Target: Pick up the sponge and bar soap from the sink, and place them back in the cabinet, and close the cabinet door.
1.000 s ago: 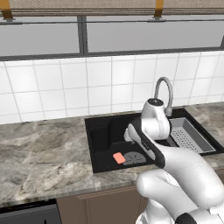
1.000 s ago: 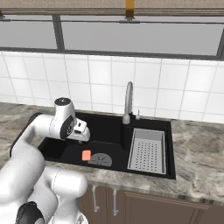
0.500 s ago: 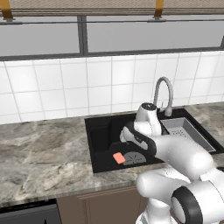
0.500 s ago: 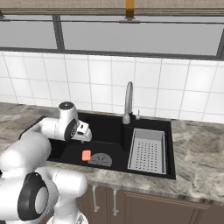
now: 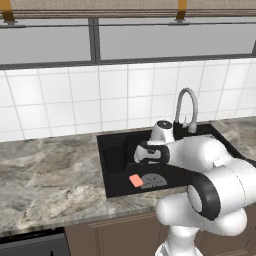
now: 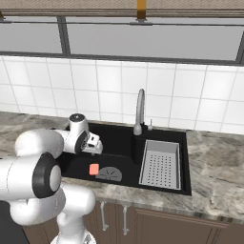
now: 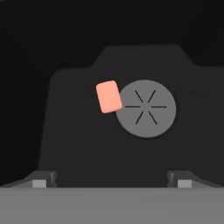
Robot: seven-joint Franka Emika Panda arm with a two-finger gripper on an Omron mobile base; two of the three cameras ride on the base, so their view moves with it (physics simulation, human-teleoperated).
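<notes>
The salmon-pink bar soap (image 5: 135, 180) (image 6: 94, 169) (image 7: 108, 96) lies flat on the floor of the black sink (image 5: 114, 165) (image 6: 121, 138), touching the left rim of the round drain (image 7: 145, 108). My gripper (image 7: 111, 180) hangs above the basin and looks straight down at the soap. Its fingertips (image 7: 43, 178) stand wide apart, open, with nothing between them. In the base views the hand (image 5: 149, 152) (image 6: 93, 143) hovers over the left half of the sink, above and behind the soap. The sponge is out of view; the cabinet and the cabinet door are in view below the counter.
A curved chrome faucet (image 5: 186, 106) (image 6: 139, 110) rises behind the basin. A grey perforated drain tray (image 6: 160, 164) fills the sink's right part. Grey marbled counter (image 5: 47, 175) runs to both sides, with white wall tiles and a window behind.
The arm has reached further forward over the sink, bringing the hand closer above the soap. The soap has not moved.
</notes>
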